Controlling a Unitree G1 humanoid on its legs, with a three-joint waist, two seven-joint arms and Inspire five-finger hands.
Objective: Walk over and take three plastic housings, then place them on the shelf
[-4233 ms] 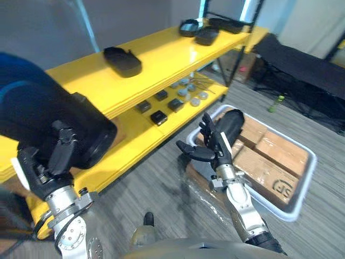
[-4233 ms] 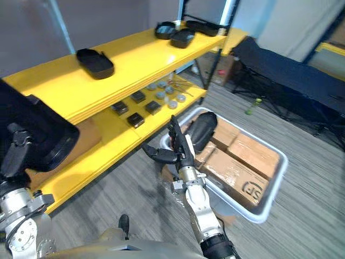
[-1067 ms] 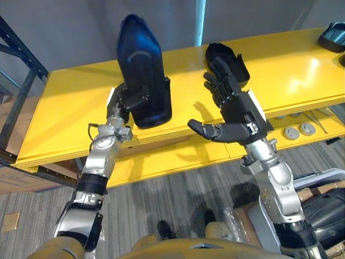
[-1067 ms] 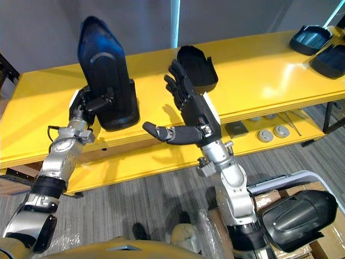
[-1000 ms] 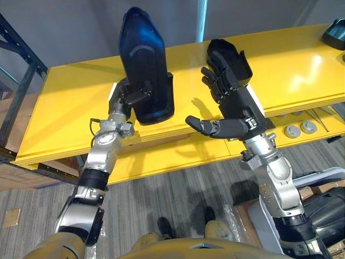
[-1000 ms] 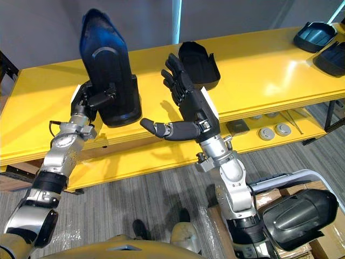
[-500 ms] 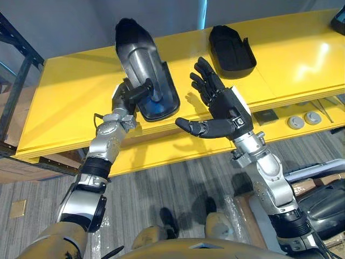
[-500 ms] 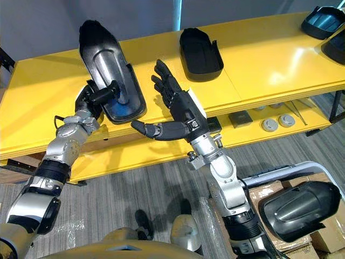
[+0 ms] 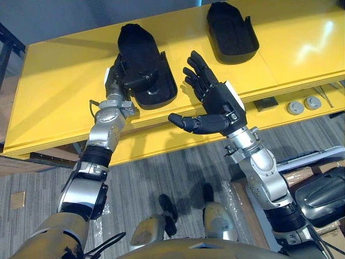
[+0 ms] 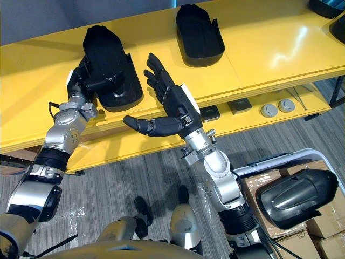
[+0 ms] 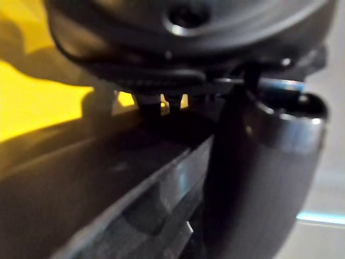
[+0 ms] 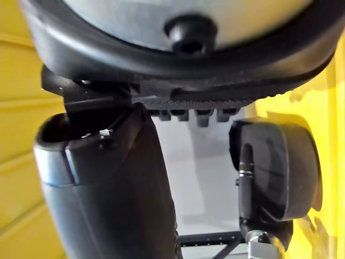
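A black plastic housing [image 9: 141, 62] lies flat on the yellow top shelf [image 9: 59, 91]. My left hand [image 9: 114, 81] is at its near left side. Its thumb lies over the housing's rim and its fingers run along the outer wall, but it no longer pinches that wall. My right hand [image 9: 215, 100] hovers open just right of this housing, above the shelf's front edge, with its fingers spread and nothing in it. A second black housing [image 9: 232, 32] rests on the same shelf further right. A third housing [image 10: 296, 199] lies in a tote on the floor at the lower right.
The lower yellow shelf [image 10: 140, 148] carries small round and square parts [image 10: 277, 107]. A white tote [image 10: 269, 164] with cardboard boxes stands on the grey floor at the right. More dark housings [image 10: 338, 24] sit at the shelf's far right end.
My left hand has brought the housing down from a tilted, raised pose to lying flat on the shelf top. The right hand has stayed open beside it.
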